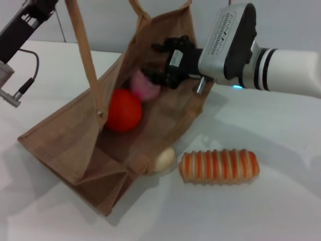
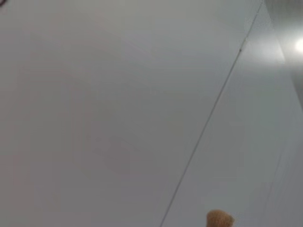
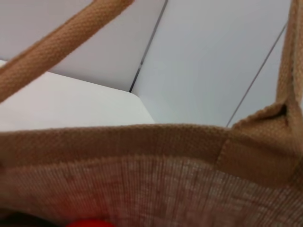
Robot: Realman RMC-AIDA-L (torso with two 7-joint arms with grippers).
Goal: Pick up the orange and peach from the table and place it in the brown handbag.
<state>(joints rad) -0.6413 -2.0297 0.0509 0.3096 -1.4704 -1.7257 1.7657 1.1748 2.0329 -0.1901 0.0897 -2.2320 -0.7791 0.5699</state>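
A: Fig. — landmark? 
B: The large tan-brown woven jute handbag [image 1: 75,145], lying tilted on the white tabletop [image 1: 261,211], mouth facing right and toward the robot, one long looped handle [image 1: 85,55] raised over the opening.

A: Task items, w.r.t. the bag?
B: Bright orange smooth round orange [image 1: 123,110] sits inside the bag, approx. mid-cavity, against the woven wall. Pale pink round peach [image 1: 144,85] is also inside, just beside the orange on its rim side, at the tips of the right gripper [image 1: 161,75].

A: Right gripper — state?
B: Black fingers reach in through the bag mouth. They sit round the peach, opening to let it go. In the right wrist view only the bag's rim [image 3: 142,137], handle straps and a sliver of the orange [image 3: 90,223] appear.

A: Left gripper?
B: Left arm [image 1: 20,30] is up beyond the bag's far-left side, near the raised handle; fingers not visible, state can't be told. Left wrist view: mostly plain wall.

A: Other objects?
B: Small beige ball [image 1: 164,159] touching the bag's near outer edge; orange-and-cream striped loaf [image 1: 219,166] just beside that ball, outside the bag.
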